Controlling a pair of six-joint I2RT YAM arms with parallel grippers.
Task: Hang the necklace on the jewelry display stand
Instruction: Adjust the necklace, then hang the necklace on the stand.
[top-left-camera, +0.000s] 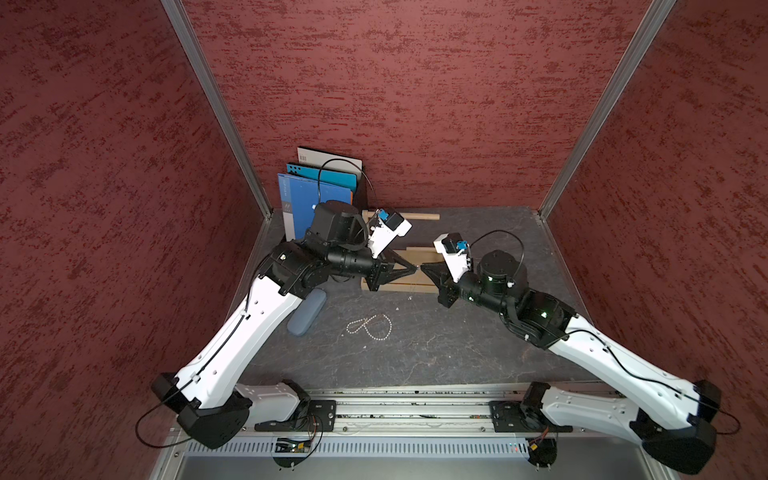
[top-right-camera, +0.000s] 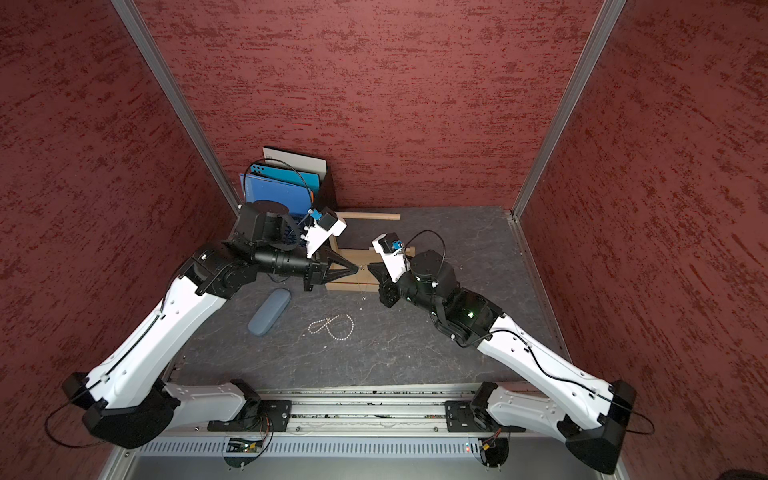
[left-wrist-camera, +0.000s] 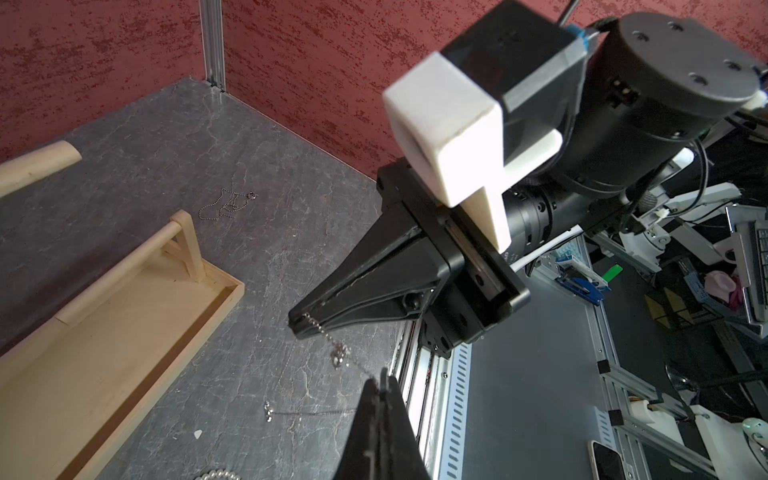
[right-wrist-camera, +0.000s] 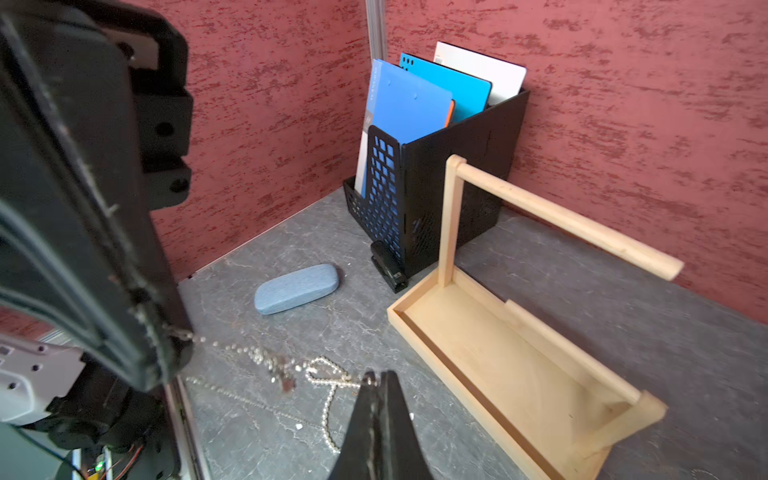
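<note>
Necklace (left-wrist-camera: 328, 337) spans left fingers (left-wrist-camera: 365, 428) to right fingers (left-wrist-camera: 374, 270), both pinched shut on it, roughly lengthwise along the stand (right-wrist-camera: 498, 365).

Blk file rack (right-wrist-camera: 457, 166) w/ blue folders (right-wrist-camera: 407, 104), glasses case (right-wrist-camera: 296, 288), stapler (right-wrist-camera: 388, 266)

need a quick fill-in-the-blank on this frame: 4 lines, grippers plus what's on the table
1. The left gripper and the right gripper are both ____ on the thin chain necklace.
2. The pearl necklace lies loose on the ____.
3. The glasses case lies on the robot's ____ side of the pearl necklace.
4. The blue folders stand in the black mesh ____.

Missing words: shut; table; left; file rack.
</note>
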